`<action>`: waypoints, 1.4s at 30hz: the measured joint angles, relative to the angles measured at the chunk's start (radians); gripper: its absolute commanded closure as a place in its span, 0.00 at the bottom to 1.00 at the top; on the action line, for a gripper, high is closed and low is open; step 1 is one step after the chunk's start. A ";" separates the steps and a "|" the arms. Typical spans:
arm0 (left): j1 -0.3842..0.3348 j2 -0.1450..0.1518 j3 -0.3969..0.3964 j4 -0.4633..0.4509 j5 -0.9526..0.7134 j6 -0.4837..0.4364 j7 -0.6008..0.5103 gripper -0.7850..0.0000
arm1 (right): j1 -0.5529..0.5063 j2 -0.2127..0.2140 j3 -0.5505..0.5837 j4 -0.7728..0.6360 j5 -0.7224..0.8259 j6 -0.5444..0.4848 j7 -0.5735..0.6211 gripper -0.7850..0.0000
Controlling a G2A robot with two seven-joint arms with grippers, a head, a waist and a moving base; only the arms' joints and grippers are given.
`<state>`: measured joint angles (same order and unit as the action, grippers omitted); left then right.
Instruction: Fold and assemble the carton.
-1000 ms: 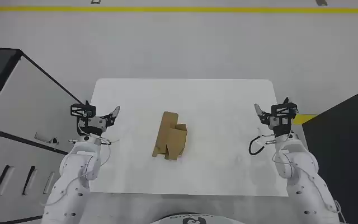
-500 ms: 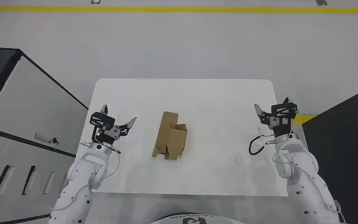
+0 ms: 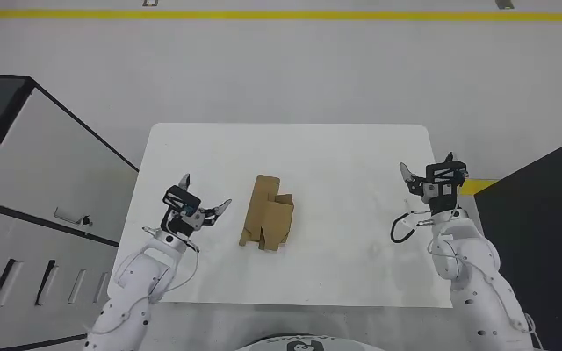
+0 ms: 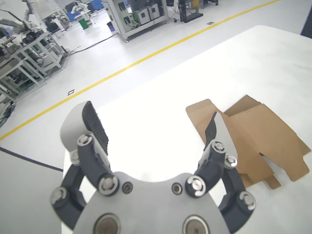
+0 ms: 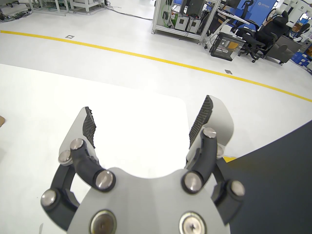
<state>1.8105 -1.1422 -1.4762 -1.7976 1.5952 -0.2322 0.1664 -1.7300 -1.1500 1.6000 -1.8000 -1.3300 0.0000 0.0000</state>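
**Carton flat on table, both grippers empty**

The brown cardboard carton [image 3: 268,213] lies near the middle of the white rectangular table [image 3: 351,158], a little towards my left side. It is a flattened blank. One narrow panel points at the far edge and a wider, notched part lies beside it. In the left wrist view the carton [image 4: 256,142] rests on the tabletop [image 4: 243,62], with its flaps low and one small tab sticking out at the near end.

The left gripper [image 3: 205,193] hovers over the table just beside the carton's left edge. From the top view I see a gap of bare table between them. Its fingers are spread wide with nothing between them. In the left gripper's [image 4: 151,113] own camera, one ribbed fingertip [image 4: 212,127] stands in front of the cardboard, and the other is over white table.

The right gripper [image 3: 428,167] sits at the table's right edge, well apart from the carton. In the right wrist view this gripper's [image 5: 147,104] fingers are also splayed apart and empty, above the table's [image 5: 36,98] far corner.
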 measured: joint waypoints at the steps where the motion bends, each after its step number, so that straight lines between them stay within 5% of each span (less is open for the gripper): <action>1: 0.005 0.000 0.010 0.005 0.015 0.000 -0.004 0.00 | 0.000 0.000 0.000 0.000 0.000 0.000 0.000 0.00; 30: 0.003 -0.010 0.148 0.077 0.256 0.142 -0.040 0.00 | 0.000 0.000 0.000 0.000 0.000 0.000 0.000 0.00; 42: 0.036 0.012 0.182 0.039 0.579 0.097 0.066 0.00 | 0.000 0.000 0.000 0.000 0.000 0.000 0.000 0.00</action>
<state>1.8469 -1.1306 -1.2937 -1.7588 2.1737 -0.1350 0.2321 -1.7300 -1.1500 1.6000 -1.8000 -1.3300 0.0000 0.0000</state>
